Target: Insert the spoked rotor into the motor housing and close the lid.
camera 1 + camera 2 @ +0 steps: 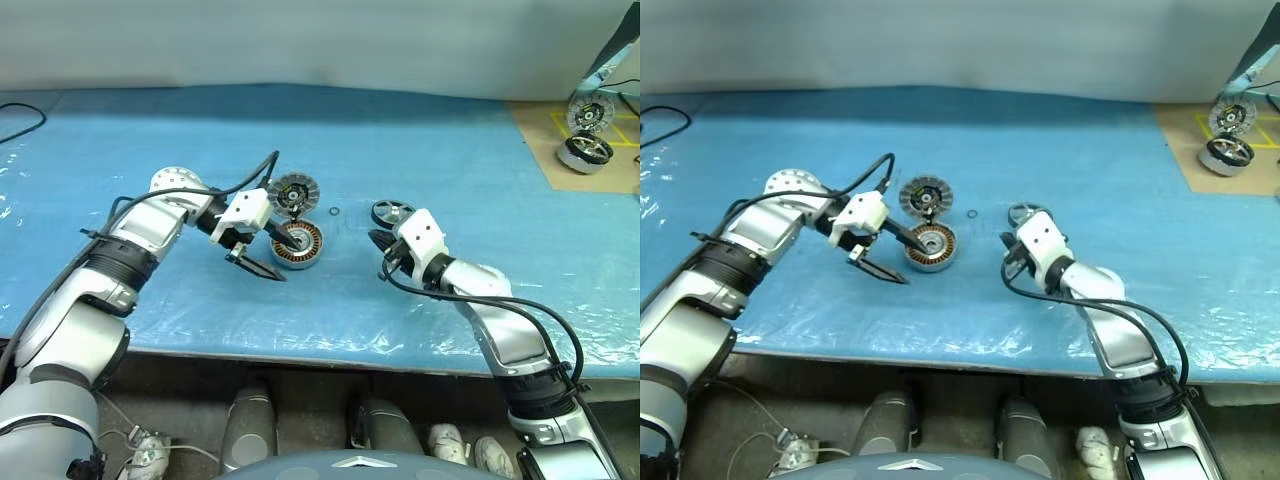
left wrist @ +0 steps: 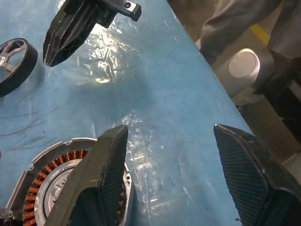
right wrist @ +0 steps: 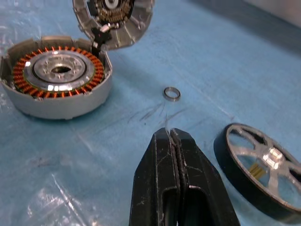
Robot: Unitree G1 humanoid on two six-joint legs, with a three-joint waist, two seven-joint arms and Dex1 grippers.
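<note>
Spoked rotor [image 3: 261,172] lies flat at three o'clock of the motor housing [image 3: 56,77].
Lid [image 3: 113,19] apparently hinged up; left gripper [image 1: 268,255] spread empty, right gripper [image 3: 171,136] pinched closed.

Right gripper [image 3: 171,136] closed tight, nothing in it. Just ahead of its tips: small metal ring [image 3: 171,93]. Spoked rotor [image 3: 261,176] flat beside the fingers. Motor housing [image 3: 56,77] farther off, lid [image 3: 115,21] propped up behind it.

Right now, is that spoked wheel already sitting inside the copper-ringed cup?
No, the spoked rotor lies on the blue table cover, apart from the motor housing.
</note>
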